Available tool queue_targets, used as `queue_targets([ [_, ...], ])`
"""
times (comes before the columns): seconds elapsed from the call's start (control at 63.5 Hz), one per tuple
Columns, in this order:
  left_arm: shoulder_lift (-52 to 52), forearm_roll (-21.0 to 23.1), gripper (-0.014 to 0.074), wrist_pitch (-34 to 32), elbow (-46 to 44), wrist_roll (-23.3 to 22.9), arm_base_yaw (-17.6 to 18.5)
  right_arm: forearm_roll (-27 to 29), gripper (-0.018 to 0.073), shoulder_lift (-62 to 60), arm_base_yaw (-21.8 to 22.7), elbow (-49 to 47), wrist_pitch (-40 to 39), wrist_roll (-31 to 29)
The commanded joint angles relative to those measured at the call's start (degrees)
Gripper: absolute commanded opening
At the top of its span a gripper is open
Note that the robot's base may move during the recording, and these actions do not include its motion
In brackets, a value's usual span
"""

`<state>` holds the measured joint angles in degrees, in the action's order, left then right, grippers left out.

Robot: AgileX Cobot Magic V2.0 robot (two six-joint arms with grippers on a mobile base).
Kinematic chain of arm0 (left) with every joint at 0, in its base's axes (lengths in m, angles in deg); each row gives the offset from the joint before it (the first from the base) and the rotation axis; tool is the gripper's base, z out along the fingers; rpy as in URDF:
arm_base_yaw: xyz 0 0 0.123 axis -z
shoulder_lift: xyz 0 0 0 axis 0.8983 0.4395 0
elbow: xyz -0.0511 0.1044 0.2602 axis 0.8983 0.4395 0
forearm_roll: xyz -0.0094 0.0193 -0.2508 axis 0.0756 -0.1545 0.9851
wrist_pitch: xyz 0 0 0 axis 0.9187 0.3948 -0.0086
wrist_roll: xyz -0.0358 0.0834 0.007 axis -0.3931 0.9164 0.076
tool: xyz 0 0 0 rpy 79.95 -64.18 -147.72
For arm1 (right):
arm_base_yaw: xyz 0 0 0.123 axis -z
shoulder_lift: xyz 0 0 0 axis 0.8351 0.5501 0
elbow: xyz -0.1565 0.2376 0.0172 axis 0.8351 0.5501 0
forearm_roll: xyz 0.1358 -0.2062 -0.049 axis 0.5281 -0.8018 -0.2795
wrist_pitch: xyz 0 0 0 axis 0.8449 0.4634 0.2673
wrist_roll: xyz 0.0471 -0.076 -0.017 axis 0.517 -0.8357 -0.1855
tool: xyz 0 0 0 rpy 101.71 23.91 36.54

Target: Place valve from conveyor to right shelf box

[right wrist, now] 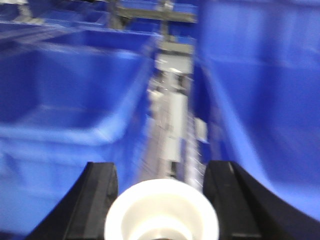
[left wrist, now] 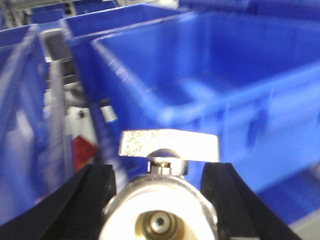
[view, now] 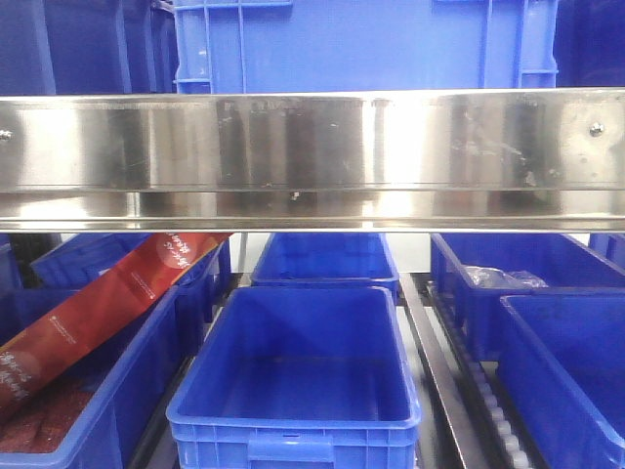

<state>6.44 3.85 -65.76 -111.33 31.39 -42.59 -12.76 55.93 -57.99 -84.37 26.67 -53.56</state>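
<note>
- Left hand point(left wrist: 160, 172): we see its black fingers closed on the silver metal valve w/ flat butterfly handle point(left wrist: 162, 195), handle up.
- Right hand point(right wrist: 161, 169): clamped on a white round-ended piece point(right wrist: 161, 210); we can't tell what it is.
- Beyond both: blue plastic shelf boxes point(view: 303, 391), w/ some grey framing between them.

Front camera looks past a near shiny steel rail point(view: 312, 156) down into open blue plastic boxes point(view: 293, 422); both wrist cameras face those boxes closely.
</note>
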Motion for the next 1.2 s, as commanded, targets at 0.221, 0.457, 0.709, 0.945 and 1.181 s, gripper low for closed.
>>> queue_targets([
  [0.221, 17.4, 3.6, -0.0111, 6.6, -24.8, -3.1, 0.7, -0.2, -0.0161, 19.2, -9.4, -20.5, -7.2, -0.3],
  [0.457, 32.6, 6.3, -0.0111, 19.0, -47.8, -3.1, 0.7, -0.2, -0.0161, 34.2, -10.9, -35.3, -7.2, -0.3],
  [0.709, 45.1, 7.9, -0.0111, 22.1, -61.7, -3.1, 2.7, 0.4, -0.0162, 43.5, -11.1, -40.9, -7.1, -0.3],
  [0.945, 50.1, 0.4, -0.0085, 19.9, -64.3, -2.9, 5.7, 0.4, -0.0162, 47.1, -12.0, -41.0, -4.7, -0.3],
  [1.181, 50.6, 0.4, 0.0277, 21.0, -64.3, -2.9, 5.7, 0.4, -0.0082, 47.8, -12.0, -41.0, -1.3, -0.3],
])
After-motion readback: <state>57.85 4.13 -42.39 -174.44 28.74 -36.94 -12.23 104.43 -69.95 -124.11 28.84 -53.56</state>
